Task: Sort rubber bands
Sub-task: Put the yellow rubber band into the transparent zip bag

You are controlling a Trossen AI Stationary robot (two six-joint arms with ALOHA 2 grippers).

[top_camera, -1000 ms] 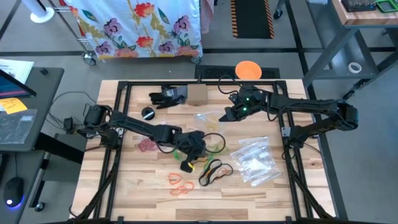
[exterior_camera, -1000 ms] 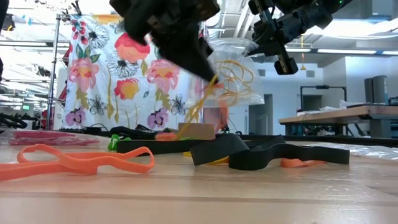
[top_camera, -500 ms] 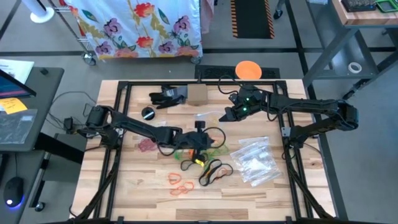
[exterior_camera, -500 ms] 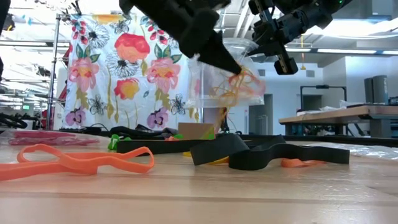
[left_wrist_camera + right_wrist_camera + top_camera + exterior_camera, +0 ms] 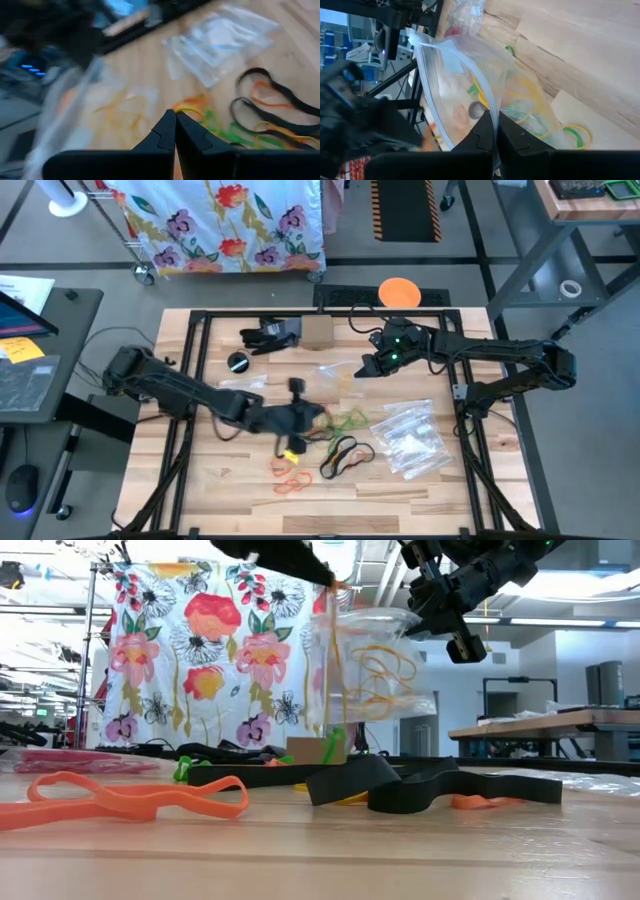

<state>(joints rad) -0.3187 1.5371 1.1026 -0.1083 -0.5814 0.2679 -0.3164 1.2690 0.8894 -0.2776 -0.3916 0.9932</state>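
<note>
Rubber bands lie loose on the wooden table [image 5: 220, 470]: green ones [image 5: 347, 420], black ones [image 5: 345, 454] and orange ones [image 5: 288, 476]. My left gripper [image 5: 312, 420] is over this pile, raised high in the low view [image 5: 335, 582], and shut on a yellow rubber band [image 5: 329, 660]. My right gripper [image 5: 368, 366] is at the far middle of the table. It is shut on a clear plastic bag [image 5: 372, 660] that has yellow bands [image 5: 520, 102] inside. My left gripper pinches one end of the yellow band [image 5: 187, 106] at the free ends of its two fingers, slanting down from the table's left. The band hangs in a long strand below the tips, down to the green bands [image 5: 335, 740]. My right gripper pinches the bag's rim [image 5: 492, 114] at the mouth between its two fingers, slanting down from the table's right. The bag hangs lifted clear of the table [image 5: 372, 690], with its mouth spread open.
A heap of clear zip bags [image 5: 410, 440] lies at the right. A pink bundle [image 5: 237, 413] lies at the left. A cardboard box [image 5: 317, 331], black parts [image 5: 270, 334] and a black knob [image 5: 238, 362] are at the far side. Black straps [image 5: 440, 788] lie close to the low camera.
My left gripper has risen from the pile, tipped toward level, and drawn back a little toward the table's left. It has stayed shut on the yellow band, which now hangs longer below the tips. The right gripper and its bag have kept still.
</note>
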